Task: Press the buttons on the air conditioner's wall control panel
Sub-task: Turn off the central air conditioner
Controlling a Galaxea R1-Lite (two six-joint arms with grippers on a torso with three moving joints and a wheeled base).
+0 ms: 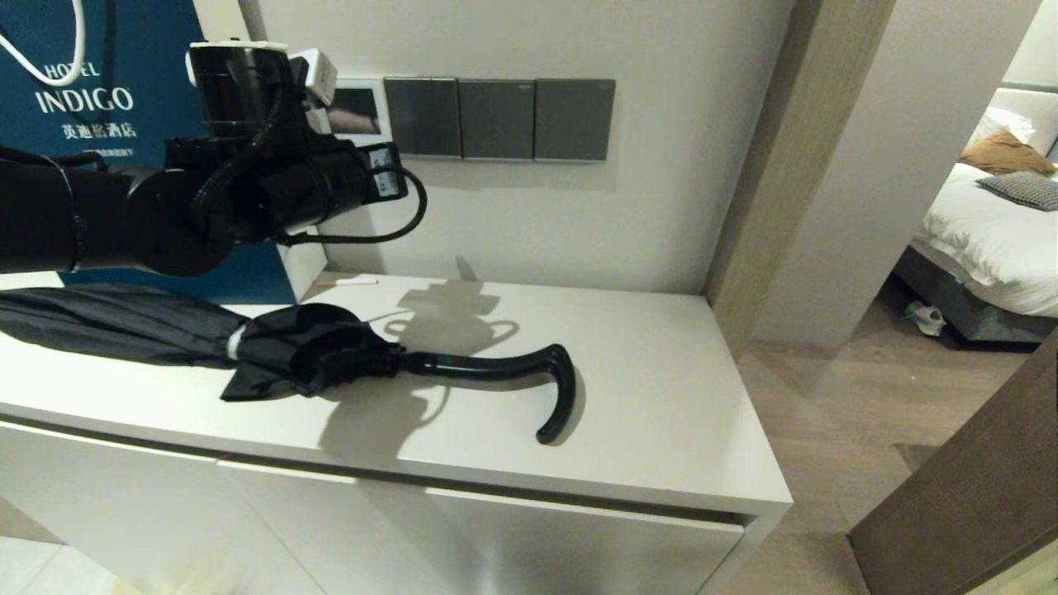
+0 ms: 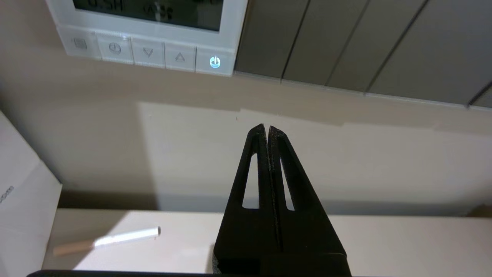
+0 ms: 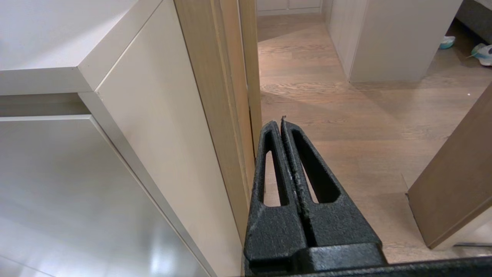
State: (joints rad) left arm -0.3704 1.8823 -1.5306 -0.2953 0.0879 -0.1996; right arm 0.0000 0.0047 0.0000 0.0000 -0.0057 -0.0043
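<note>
The air conditioner's wall control panel (image 1: 361, 108) is a small white thermostat on the wall, half hidden by my left arm in the head view. In the left wrist view its dark screen (image 2: 153, 9) sits above a row of pale buttons (image 2: 148, 52). The power button (image 2: 215, 62) at the row's end glows blue. My left gripper (image 2: 268, 127) is shut and empty. It is held off the wall, below the button row and a little toward the switch-plate side. My right gripper (image 3: 281, 122) is shut and empty, low beside the cabinet's side.
Three dark grey switch plates (image 1: 500, 118) adjoin the panel. A black folded umbrella (image 1: 248, 343) with a curved handle (image 1: 554, 388) lies on the white cabinet top (image 1: 661, 397). A small white stick (image 2: 127, 236) lies by the wall. A blue hotel bag (image 1: 83, 99) stands at the left.
</note>
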